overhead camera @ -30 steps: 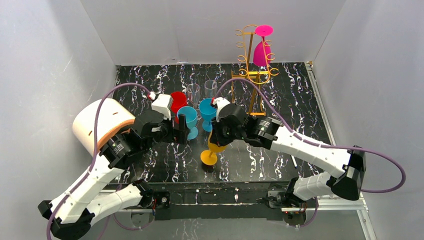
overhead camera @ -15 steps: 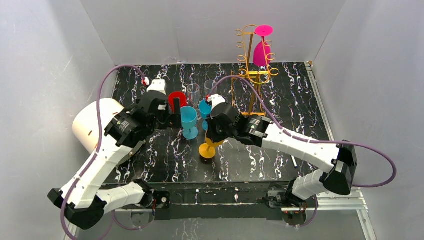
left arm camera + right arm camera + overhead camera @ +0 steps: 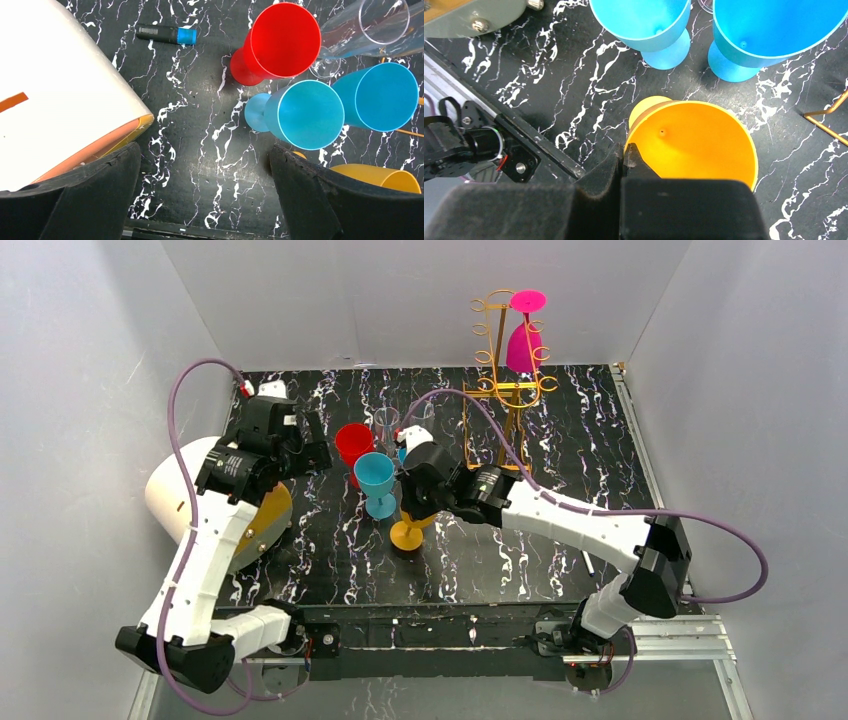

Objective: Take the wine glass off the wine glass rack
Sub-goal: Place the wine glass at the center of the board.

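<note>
The gold wire wine glass rack (image 3: 508,380) stands at the back right. A pink wine glass (image 3: 523,340) hangs upside down from its top hooks. My right gripper (image 3: 421,502) is left of the rack, shut on the rim of an orange wine glass (image 3: 694,145), one finger inside the bowl and one outside. The glass's foot (image 3: 407,535) is at or just above the table. My left gripper (image 3: 205,190) is open and empty, above the table left of the red glass (image 3: 280,42); it also shows in the top view (image 3: 312,443).
Two blue glasses (image 3: 377,480) (image 3: 380,97), the red glass (image 3: 353,445) and two clear glasses (image 3: 370,25) crowd the table's middle. A white cylinder (image 3: 180,490) lies at the left. A marker (image 3: 167,34) lies near it. A rack wire (image 3: 826,120) shows at the right.
My left arm has pulled back and to the left, away from the blue glass. My right gripper has carried the orange glass a little to the left and away from the near edge.
</note>
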`<act>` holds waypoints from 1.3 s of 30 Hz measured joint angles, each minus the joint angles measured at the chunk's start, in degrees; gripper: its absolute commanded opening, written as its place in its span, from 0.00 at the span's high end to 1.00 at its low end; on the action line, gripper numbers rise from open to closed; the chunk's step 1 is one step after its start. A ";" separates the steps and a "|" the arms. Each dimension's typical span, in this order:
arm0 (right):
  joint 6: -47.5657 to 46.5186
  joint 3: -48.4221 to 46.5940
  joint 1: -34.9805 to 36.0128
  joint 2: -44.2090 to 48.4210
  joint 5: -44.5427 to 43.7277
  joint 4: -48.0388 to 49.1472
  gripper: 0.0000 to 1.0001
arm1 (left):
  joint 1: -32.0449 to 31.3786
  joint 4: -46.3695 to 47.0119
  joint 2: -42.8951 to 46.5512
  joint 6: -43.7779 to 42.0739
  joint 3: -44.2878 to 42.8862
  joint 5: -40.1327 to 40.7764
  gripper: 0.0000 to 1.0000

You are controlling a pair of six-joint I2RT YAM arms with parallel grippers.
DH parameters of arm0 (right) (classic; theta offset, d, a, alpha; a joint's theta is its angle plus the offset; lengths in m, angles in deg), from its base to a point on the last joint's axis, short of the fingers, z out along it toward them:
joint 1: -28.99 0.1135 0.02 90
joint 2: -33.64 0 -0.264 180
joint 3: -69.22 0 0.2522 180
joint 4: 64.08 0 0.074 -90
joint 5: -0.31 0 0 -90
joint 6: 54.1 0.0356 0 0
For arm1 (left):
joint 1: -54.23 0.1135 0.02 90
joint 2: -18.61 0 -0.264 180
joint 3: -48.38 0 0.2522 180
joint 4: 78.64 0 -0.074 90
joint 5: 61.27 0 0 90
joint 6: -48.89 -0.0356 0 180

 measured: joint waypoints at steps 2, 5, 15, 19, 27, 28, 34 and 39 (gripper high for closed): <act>-0.07 -0.11 0.07 -0.90 -0.17 0.02 0.99 | 0.17 0.24 0.61 0.90 0.72 0.79 0.02; 0.37 -0.09 0.26 -1.14 -0.48 0.52 0.99 | 0.20 -0.02 2.54 2.43 2.73 3.93 0.02; 1.46 -1.40 1.16 -4.92 -3.06 1.05 0.99 | 0.20 -0.04 9.38 4.22 4.20 8.79 0.02; 1.90 -1.09 1.49 -5.44 -3.82 1.88 0.99 | 0.20 0.33 9.42 4.39 5.25 8.85 0.02; 3.19 -3.72 2.51 -8.68 -6.23 0.92 0.94 | 0.20 1.55 9.94 4.35 6.73 9.25 0.02; 3.26 -4.28 2.82 -9.27 -6.67 0.72 0.94 | 0.20 1.66 10.03 4.20 6.73 9.55 0.02; 3.28 -8.35 5.09 -13.00 -9.94 -1.42 0.91 | 0.20 1.77 10.69 3.30 6.36 11.45 0.02; 2.49 -11.78 6.64 -15.93 -12.98 -3.56 0.92 | 0.20 1.81 10.93 2.58 6.32 11.93 0.02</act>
